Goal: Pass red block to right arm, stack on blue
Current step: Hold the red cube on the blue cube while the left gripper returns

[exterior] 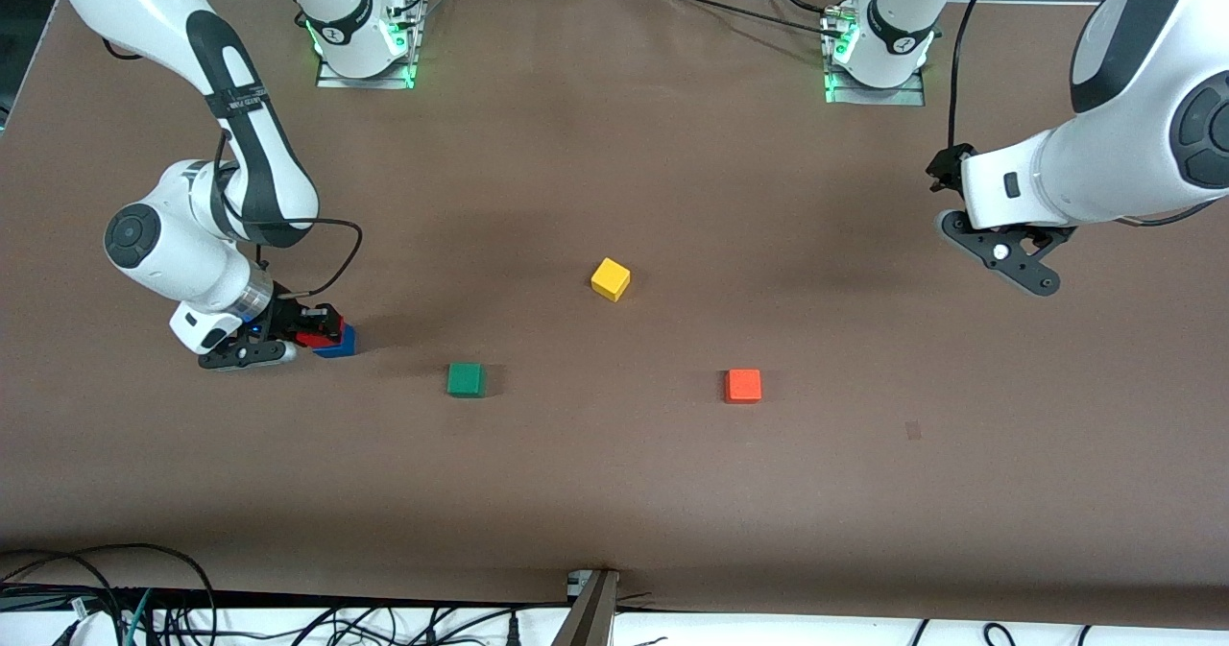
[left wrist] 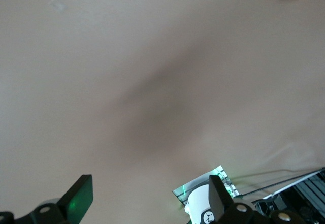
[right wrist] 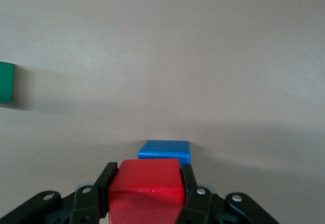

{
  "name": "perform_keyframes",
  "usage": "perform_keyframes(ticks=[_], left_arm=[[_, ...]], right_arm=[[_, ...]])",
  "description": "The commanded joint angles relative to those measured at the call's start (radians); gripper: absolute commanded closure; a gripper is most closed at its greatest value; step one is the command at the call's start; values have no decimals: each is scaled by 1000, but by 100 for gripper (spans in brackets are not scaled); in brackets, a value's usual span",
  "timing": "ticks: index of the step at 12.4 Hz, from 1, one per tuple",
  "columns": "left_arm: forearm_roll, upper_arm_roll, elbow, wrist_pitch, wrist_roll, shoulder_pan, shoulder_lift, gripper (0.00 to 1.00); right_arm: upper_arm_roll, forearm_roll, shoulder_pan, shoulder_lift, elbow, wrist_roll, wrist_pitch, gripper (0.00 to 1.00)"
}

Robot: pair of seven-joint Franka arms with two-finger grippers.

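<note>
Red block (right wrist: pixel 146 188) sits clenched in the right gripper (right wrist: pixel 146 193) over the blue cube (right wrist: pixel 164 152), well in from the table edges; contact between them is hidden. Left gripper (left wrist: pixel 147 203) waits released above bare table, fingertips in view.

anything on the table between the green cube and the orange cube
Nothing: in the front view the stretch of table between the green cube and the orange cube is bare; the yellow cube sits farther from the camera.
</note>
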Motion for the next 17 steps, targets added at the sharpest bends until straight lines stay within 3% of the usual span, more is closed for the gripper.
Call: perform_keyframes(ticks=[1, 2, 5, 6, 9, 17], left_arm=[[-39, 193, -1, 38, -36, -106, -69, 0], [-74, 264, -60, 128, -53, -130, -121, 0], [-83, 328, -355, 410, -241, -138, -305, 0], [-91, 328, -386, 420, -319, -137, -325, 0], [-100, 328, -350, 352, -328, -143, -307, 0], [-94, 320, -285, 328, -325, -143, -264, 0]], right_arm=[[-1, -53, 1, 15, 27, 20, 3, 100], [-1, -78, -4, 23, 35, 16, 1, 100], [-1, -87, -2, 25, 37, 10, -9, 100], [-1, -87, -2, 25, 37, 10, -11, 100], [-1, -87, -1, 25, 37, 10, -11, 100], [1, -86, 2, 34, 37, 19, -11, 100]])
